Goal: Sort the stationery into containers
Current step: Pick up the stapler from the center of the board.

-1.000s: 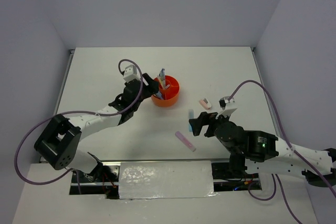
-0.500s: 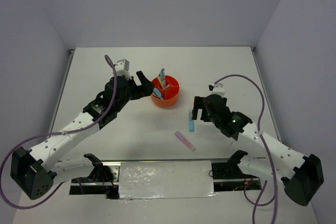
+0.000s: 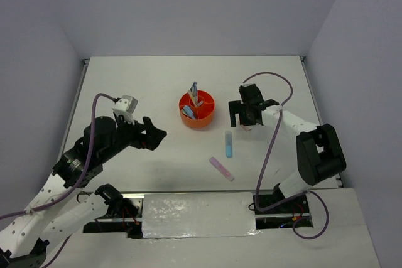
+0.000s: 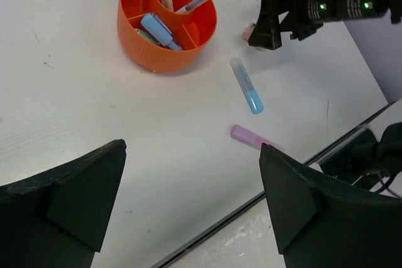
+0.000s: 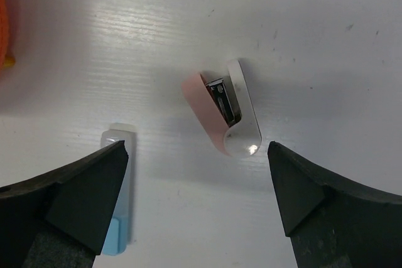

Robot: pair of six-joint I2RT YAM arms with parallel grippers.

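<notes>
Presently: right gripper [image 5: 196,155], jaws wide and empty, hovers over the pink-white mini stapler, which lies on the table just right of the orange organiser [image 3: 200,122]. Advice: straddle the stapler's narrow sides, descend squarely, close gently. Left gripper [image 4: 191,174], likewise spread and empty, hangs left of the organiser. Loose nearer the front edge: blue marker [image 3: 229,144], pink marker [image 3: 222,169]. No legible writing.
</notes>
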